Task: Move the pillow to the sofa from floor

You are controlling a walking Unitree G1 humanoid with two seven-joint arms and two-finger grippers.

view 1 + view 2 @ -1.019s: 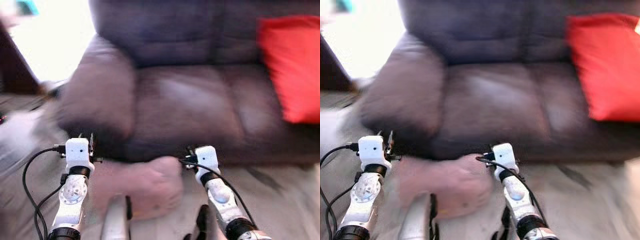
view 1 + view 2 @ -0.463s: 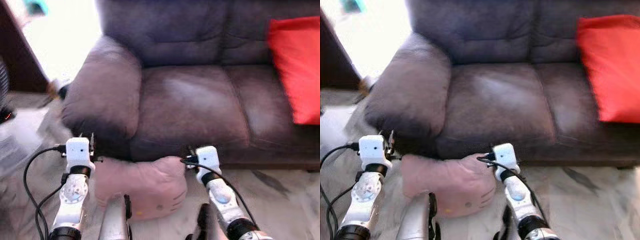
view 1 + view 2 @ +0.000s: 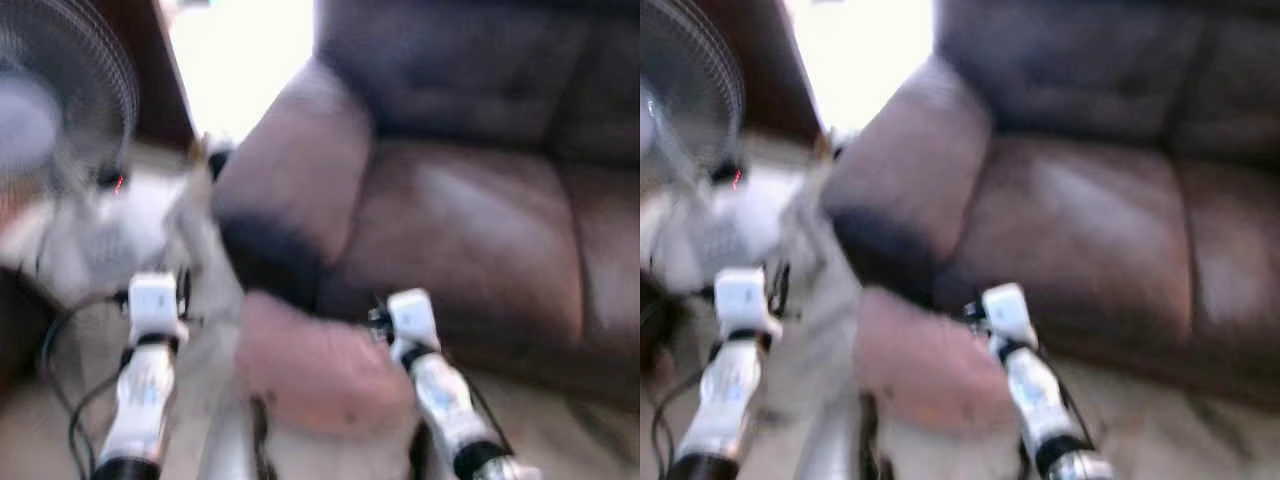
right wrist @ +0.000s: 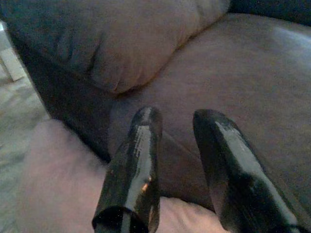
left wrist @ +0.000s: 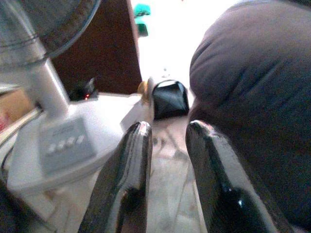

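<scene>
Pillow (image 3: 320, 365) still on floor, below right gripper (image 4: 182, 170), against sofa (image 3: 470, 220).
View swung left since earlier, fan (image 3: 60, 90) now visible; both grippers, left (image 5: 167, 160), slightly open, empty; not yet grasped.

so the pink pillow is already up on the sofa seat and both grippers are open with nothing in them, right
Not quite. The pink pillow is not on the sofa seat; it lies on the floor against the sofa's front, as the left eye view shows. The rest holds: the left gripper and the right gripper are both open with nothing between their fingers.
</scene>
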